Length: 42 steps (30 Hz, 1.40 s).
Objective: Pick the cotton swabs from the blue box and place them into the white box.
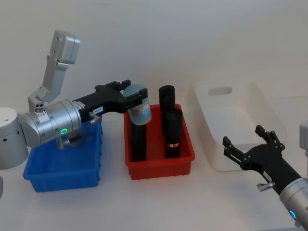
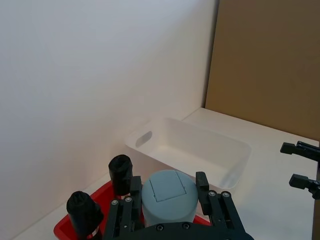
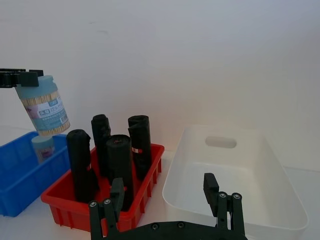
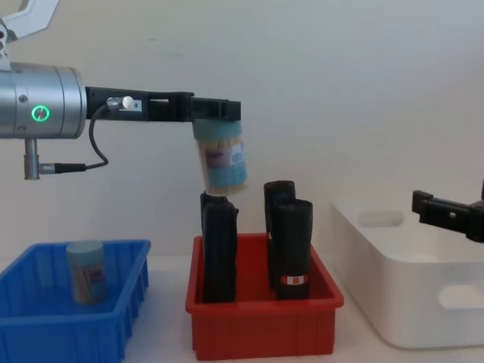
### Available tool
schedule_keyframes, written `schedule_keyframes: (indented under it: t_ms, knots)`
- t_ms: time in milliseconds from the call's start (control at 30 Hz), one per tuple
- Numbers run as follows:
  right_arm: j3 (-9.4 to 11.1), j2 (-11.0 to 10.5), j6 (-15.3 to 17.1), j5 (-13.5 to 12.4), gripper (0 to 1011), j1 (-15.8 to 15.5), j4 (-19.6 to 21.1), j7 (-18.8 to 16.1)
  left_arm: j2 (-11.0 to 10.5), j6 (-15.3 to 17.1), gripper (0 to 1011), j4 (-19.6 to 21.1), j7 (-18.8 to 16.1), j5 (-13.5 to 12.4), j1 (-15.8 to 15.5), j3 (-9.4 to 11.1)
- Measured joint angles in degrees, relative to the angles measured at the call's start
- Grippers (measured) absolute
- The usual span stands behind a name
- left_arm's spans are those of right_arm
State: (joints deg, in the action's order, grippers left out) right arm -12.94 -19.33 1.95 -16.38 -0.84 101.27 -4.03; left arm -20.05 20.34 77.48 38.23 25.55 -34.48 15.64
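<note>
Three bins stand in a row on the pale bench [image 1: 159, 207], and the risks run from the largest down.

The smooth white plastic tub with oval handle cut-outs [image 1: 236, 115], the goal, sits farthest to the right. The right gripper [image 1: 244, 135] hovers at its near rim, jaws wide and empty. If the carrying arm crosses low on that side, the two arms could meet.

The shallow red plastic bin [image 1: 159, 168] lies between the tub and the ribbed blue plastic bin [image 1: 62, 180], so it is under any direct path. A dropped jar would probably land in the red bin among the tall black cylinders with red-white bands [image 1: 173, 130].

Those cylinders stand high. In the chest view, the base of the clear cotton swab jar with the pale blue lid [image 4: 221, 162] hangs right above the top of one. Whether it touches or only lines up behind it is hard to say from that angle. A level sideways sweep could clip a cylinder, topple it, or knock the jar loose.

The left gripper [image 1: 134, 92] clamps the jar at its lid end only, and the body hangs tilted below. That grip looks easy to lose on a bump or a sudden stop.

A second swab jar [image 4: 85, 272] stands in the blue bin, awaiting its turn.
</note>
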Motion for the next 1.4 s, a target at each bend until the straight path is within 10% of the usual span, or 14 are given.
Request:
schedule_keyframes:
  t_ms: [767,1400]
  knots:
    - [-1.15,0.48,2.58,1.18,1002,2.37,1.44,-10.26,0.28,0.41,657,-0.48,1.25,-0.06,-0.8,0.21]
    - [0.09,1.81,1.9,2.26,1002,12.46,-8.91,-20.9,0.33,0.48,658,-0.58,1.45,-0.05,-0.91,0.23]
